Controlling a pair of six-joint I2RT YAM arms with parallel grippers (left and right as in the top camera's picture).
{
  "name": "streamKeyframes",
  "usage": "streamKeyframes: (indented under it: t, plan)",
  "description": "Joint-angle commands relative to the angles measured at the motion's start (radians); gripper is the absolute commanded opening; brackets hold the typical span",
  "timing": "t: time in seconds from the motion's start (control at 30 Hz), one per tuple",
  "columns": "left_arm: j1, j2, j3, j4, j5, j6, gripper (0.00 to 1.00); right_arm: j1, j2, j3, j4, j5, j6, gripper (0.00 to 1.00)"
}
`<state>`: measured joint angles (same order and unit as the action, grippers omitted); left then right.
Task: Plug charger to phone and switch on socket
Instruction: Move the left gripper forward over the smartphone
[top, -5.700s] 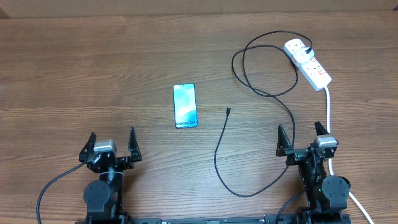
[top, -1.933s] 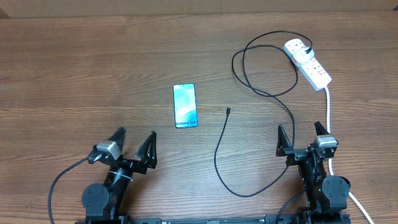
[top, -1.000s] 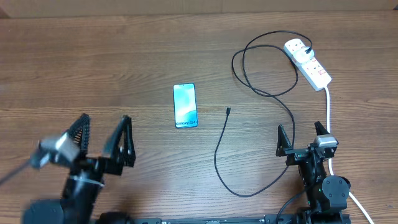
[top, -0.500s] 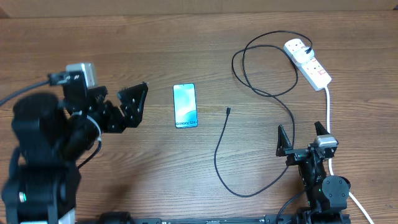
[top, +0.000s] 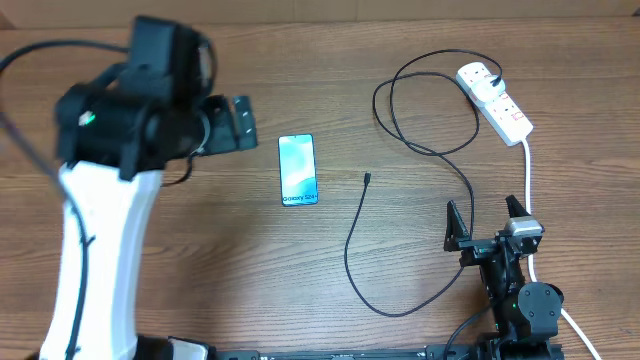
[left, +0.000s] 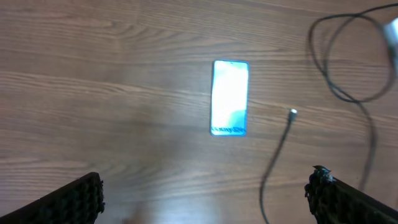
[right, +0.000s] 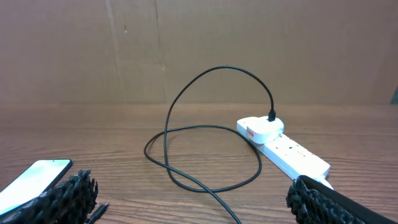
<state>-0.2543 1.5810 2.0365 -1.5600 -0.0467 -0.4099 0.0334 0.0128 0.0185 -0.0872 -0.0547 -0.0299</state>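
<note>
since a few seconds earlier, the left arm had swung up and toward the far side of the table (top: 150, 60). its left gripper (top: 240, 124) had moved from the near left of the phone (top: 298, 169) to its far left, high above the wood. nothing else had shifted: phone, charger (top: 352, 235), socket (top: 497, 100) and right arm lay as before.

the left gripper's jaws stood wide apart and held nothing. in the left wrist view its two fingertips (left: 81, 194) showed at the bottom corners. the phone lay flat between and beyond them, its screen lit blue.

the right gripper (top: 482, 215) sat low at the near right edge, pointing away across the table. its jaws were also spread wide and empty.

the phone lay face up near the middle of the table, its lettered end toward the robot. the charger's small connector tip (top: 367, 178) rested on the wood just right of the phone, apart from it and not plugged in. from the tip the black cable ran toward the robot, curved round to the right and looped back up to the far right. there its white plug (top: 497, 80) sat in the socket's far end.

the socket lay slantwise at the far right, well apart from the phone. its thick white cord (top: 527, 175) ran down past the right gripper. the pictures were too small to show how the red switch was set.
</note>
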Motion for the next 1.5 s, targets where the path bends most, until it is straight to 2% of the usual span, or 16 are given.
streamKeyframes:
  t: [0.0,0.23,0.47,0.67,0.83,1.07,1.33,1.47]
  plan:
    - [-0.032,0.058,0.028,0.005,-0.056,-0.036,1.0,0.005,-0.01,-0.011,0.006,0.002,0.003,1.0]
    - [-0.034,0.124,0.028,0.067,0.313,-0.035,1.0,0.005,-0.01,-0.011,0.006,0.002,0.003,1.0]
    - [-0.057,0.165,0.028,0.076,0.265,-0.04,1.0,0.005,-0.01,-0.011,0.006,0.002,0.003,1.0]
    - [-0.127,0.239,0.028,0.05,0.029,-0.167,1.0,0.005,-0.01,-0.011,0.006,0.002,0.003,1.0]
    - [-0.156,0.322,0.028,0.064,-0.069,-0.179,1.0,0.005,-0.01,-0.011,0.006,0.002,0.003,1.0]
    - [-0.156,0.434,0.028,0.099,-0.063,-0.178,1.0,0.005,-0.01,-0.011,0.006,0.002,0.003,1.0]
    - [-0.156,0.495,0.028,0.153,0.069,-0.178,1.0,0.005,-0.01,-0.011,0.006,0.002,0.003,1.0]
    - [-0.156,0.505,0.028,0.166,0.074,-0.181,1.0,0.005,-0.01,-0.011,0.006,0.002,0.003,1.0]
